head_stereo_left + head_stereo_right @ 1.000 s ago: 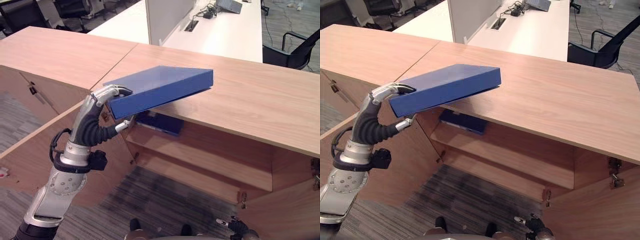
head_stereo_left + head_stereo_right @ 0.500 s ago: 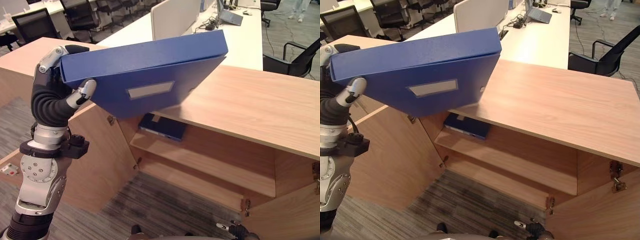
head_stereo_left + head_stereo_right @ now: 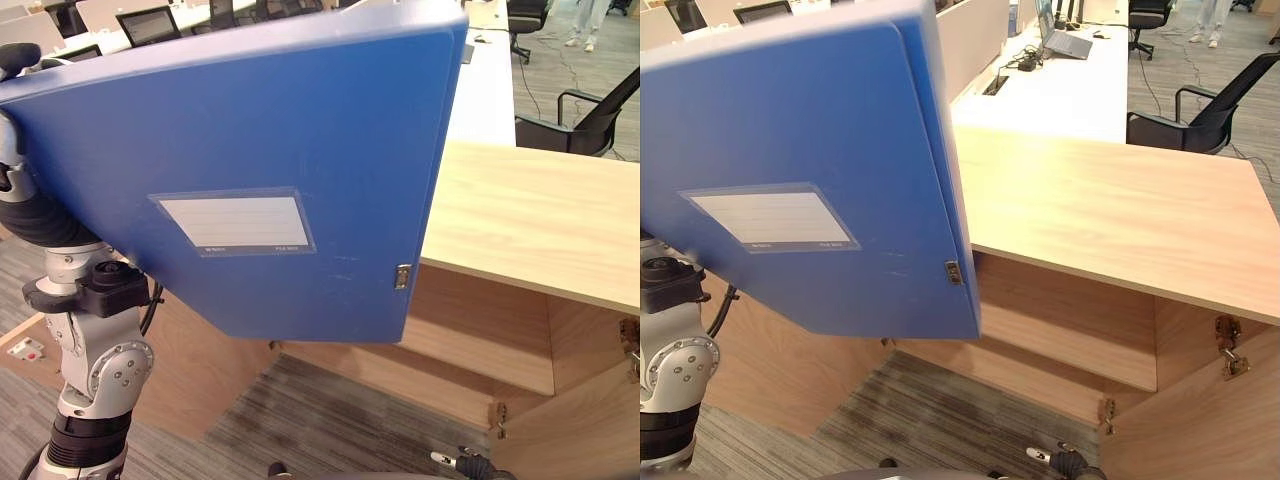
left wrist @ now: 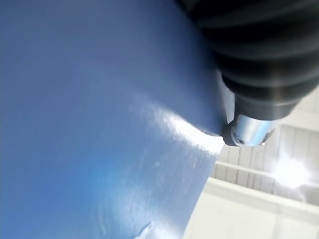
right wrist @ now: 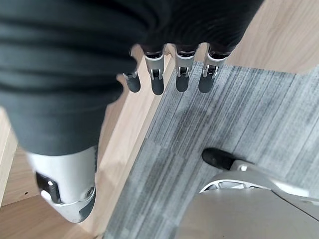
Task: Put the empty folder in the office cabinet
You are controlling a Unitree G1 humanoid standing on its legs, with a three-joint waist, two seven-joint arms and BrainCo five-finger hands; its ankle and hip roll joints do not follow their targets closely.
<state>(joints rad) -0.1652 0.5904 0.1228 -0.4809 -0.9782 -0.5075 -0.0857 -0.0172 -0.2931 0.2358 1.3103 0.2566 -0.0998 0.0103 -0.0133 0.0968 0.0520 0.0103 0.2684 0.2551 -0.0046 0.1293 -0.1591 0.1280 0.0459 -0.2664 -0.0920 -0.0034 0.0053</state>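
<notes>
Folder (image 3: 300, 130), blue with a white label pocket, is raised close to the head camera and covers the upper left of the frame, its broad face tilted toward the lens. It is not yet in the cabinet (image 3: 480, 330). The left robot hand (image 4: 249, 130) clamps it along the far left edge, a dark fingertip hooked over the top edge; lifting by one edge lets the body hang free, probably for turning toward the opening. At lower right the cabinet stands open under the wooden surface (image 3: 540, 215); its visible shelf section is bare. The right robot hand (image 5: 177, 74) hangs over the floor, fingers relaxed, holding nothing.
</notes>
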